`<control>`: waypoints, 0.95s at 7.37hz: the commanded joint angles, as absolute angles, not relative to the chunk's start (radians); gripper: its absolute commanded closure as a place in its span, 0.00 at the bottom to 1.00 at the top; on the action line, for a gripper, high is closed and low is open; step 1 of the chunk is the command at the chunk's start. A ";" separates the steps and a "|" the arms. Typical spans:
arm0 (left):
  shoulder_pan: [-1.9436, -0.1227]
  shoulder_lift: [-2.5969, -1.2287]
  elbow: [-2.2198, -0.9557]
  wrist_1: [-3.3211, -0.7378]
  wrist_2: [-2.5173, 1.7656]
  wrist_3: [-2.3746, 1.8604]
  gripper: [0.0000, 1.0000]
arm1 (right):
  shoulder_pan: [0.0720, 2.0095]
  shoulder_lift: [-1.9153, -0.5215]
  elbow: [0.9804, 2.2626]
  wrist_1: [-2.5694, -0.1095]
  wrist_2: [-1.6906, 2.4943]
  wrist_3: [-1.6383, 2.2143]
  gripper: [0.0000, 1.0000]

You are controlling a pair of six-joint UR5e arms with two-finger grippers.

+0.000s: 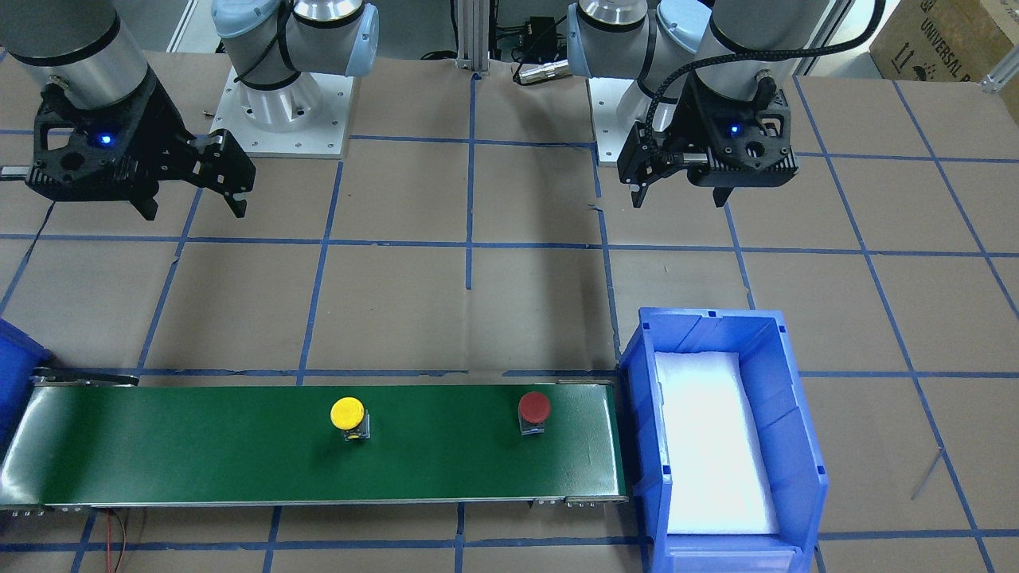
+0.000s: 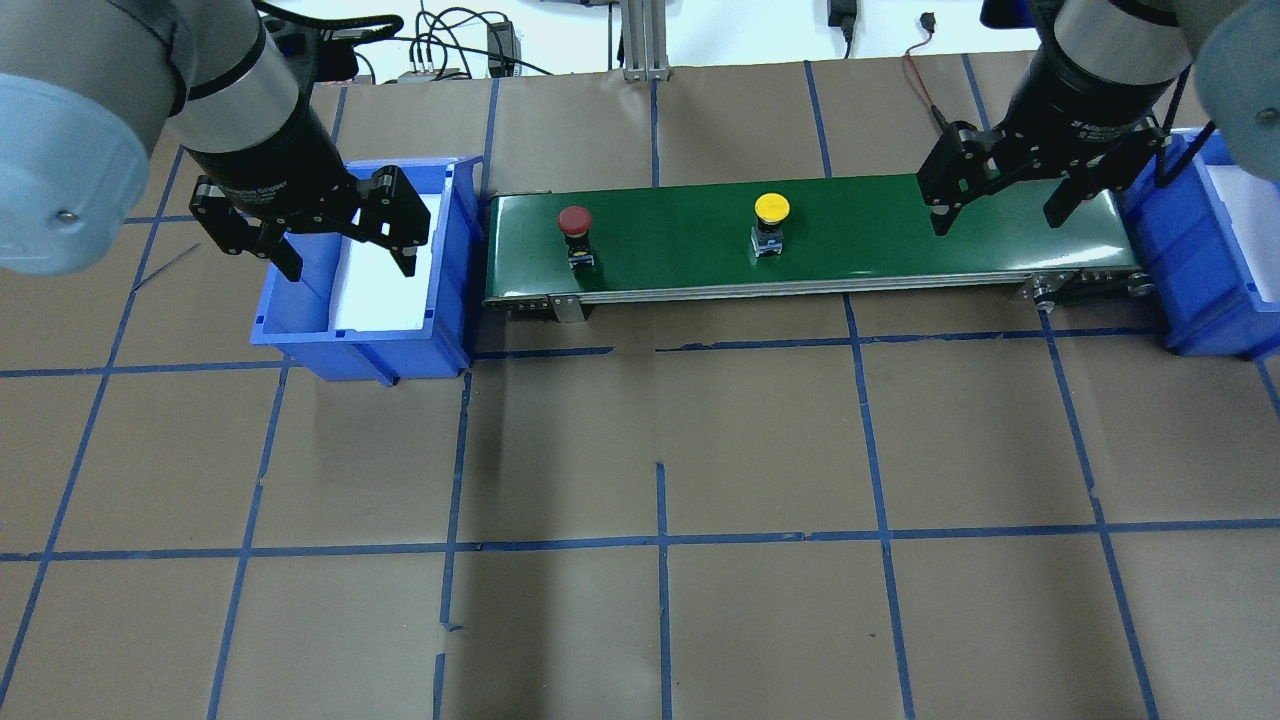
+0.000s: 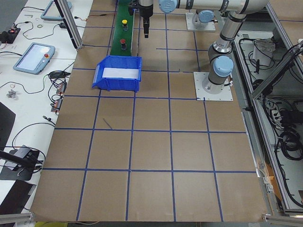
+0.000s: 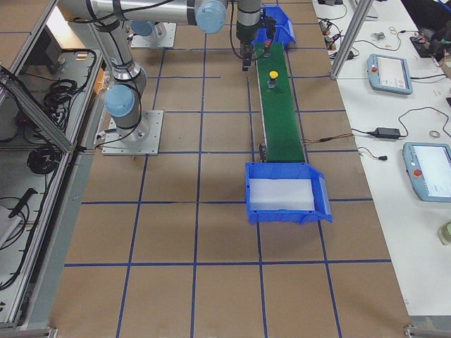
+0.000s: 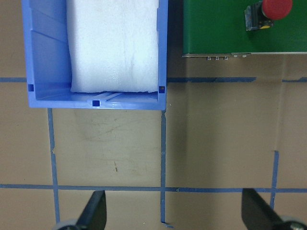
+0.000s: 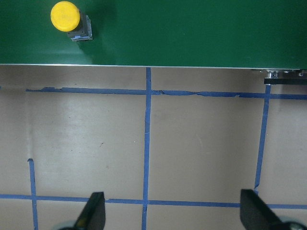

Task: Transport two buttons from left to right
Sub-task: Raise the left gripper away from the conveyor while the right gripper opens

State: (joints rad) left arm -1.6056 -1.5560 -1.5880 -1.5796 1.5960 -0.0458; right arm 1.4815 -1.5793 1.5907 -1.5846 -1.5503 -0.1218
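Bare belt between red button, yellow button

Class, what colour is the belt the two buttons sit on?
The belt is dark green; the front-facing view shows it best.

My left arm reaches forward with its wrist pointing straight down. The left claw hangs with its jaws spread wide, nothing between them. My right arm mirrors it, and the right claw also points down, jaws wide apart and empty.
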 commanded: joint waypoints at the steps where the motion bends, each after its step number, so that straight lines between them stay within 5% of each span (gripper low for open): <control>1: -1.614 -1.557 -1.595 -1.572 1.595 -0.050 0.00 | 1.489 -1.586 1.569 -1.592 -1.548 -0.015 0.00; 7: -1.672 -1.582 -1.591 -1.572 1.588 -0.074 0.00 | 1.500 -1.568 1.531 -1.552 -1.543 -0.003 0.00</control>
